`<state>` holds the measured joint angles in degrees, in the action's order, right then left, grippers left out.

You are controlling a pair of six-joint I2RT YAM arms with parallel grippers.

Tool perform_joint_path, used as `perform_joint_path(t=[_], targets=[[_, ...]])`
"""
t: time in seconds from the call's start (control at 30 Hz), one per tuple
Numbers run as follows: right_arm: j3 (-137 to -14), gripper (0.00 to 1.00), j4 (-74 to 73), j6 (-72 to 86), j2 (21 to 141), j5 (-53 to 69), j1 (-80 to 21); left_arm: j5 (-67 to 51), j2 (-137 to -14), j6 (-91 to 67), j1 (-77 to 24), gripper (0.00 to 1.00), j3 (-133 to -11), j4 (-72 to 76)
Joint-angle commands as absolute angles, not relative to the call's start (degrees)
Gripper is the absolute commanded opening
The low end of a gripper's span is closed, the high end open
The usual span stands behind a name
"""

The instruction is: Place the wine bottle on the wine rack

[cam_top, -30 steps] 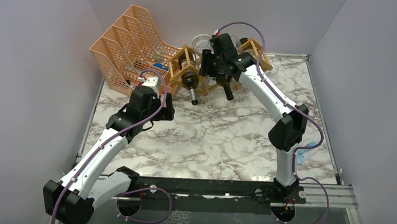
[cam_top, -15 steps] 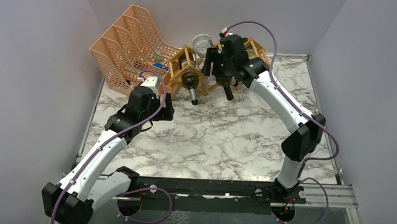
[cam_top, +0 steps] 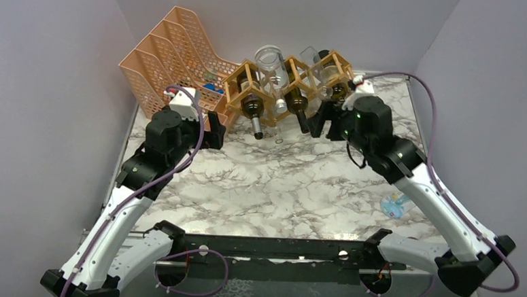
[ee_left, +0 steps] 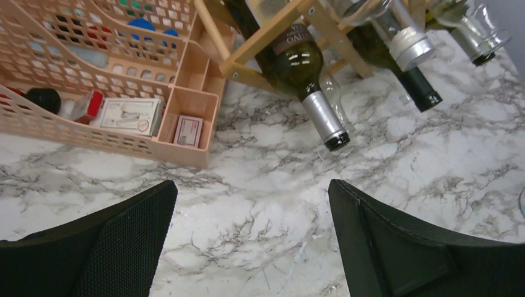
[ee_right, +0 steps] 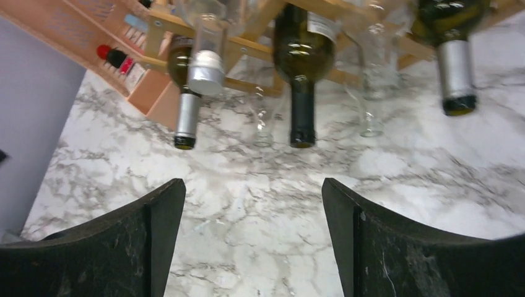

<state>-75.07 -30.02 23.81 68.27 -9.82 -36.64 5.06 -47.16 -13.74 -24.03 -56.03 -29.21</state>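
Observation:
The wooden lattice wine rack (cam_top: pixel 287 62) stands at the back of the marble table. A dark wine bottle (cam_top: pixel 298 104) with a black neck lies in its middle cell, neck towards me; it also shows in the right wrist view (ee_right: pixel 301 68) and the left wrist view (ee_left: pixel 405 71). A dark bottle with a silver neck (cam_top: pixel 254 114) fills the left cell, and clear bottles and another dark one lie in the others. My right gripper (cam_top: pixel 325 121) is open and empty, just in front of the rack (ee_right: pixel 244 48). My left gripper (cam_top: pixel 214 127) is open and empty, near the rack's left end (ee_left: pixel 272 31).
A peach perforated file organizer (cam_top: pixel 174 55) stands left of the rack, with small items in its trays (ee_left: pixel 130 114). A small blue thing (cam_top: pixel 392 206) lies on the table at the right. Grey walls close in the left, back and right sides.
My right gripper has let go of the clear bottle with the white cap and pulled back from the rack towards the right. The bottle stays on top of the rack. My left arm has shifted slightly left.

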Motion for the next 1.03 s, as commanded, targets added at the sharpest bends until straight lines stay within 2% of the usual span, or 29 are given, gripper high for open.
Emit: perform_joint_path(t=[0.0, 0.1, 0.37, 0.7, 1.0], targets=[[-66.3, 0.84, -29.7, 22.8, 57.7, -20.2, -36.5, 8.2, -44.6, -11.3, -24.2, 0.99, -60.6, -27.6], [-63.7, 0.84, -34.3, 24.2, 51.5, -26.6, -36.4, 8.8, -43.2, -10.6, -24.2, 0.99, -63.2, -27.7], [-63.5, 0.84, -41.0, 23.2, 39.3, -33.8, -36.5, 11.0, -37.7, -8.4, -24.2, 0.99, -68.7, -28.4], [-70.0, 0.84, -43.3, 20.0, 34.1, -36.6, -36.5, 14.2, -33.7, -8.1, -24.2, 0.99, -72.0, -31.4], [-70.4, 0.85, -43.6, 19.0, 32.5, -35.1, -36.5, 15.5, -33.0, -7.7, -24.2, 0.99, -72.5, -32.9]])
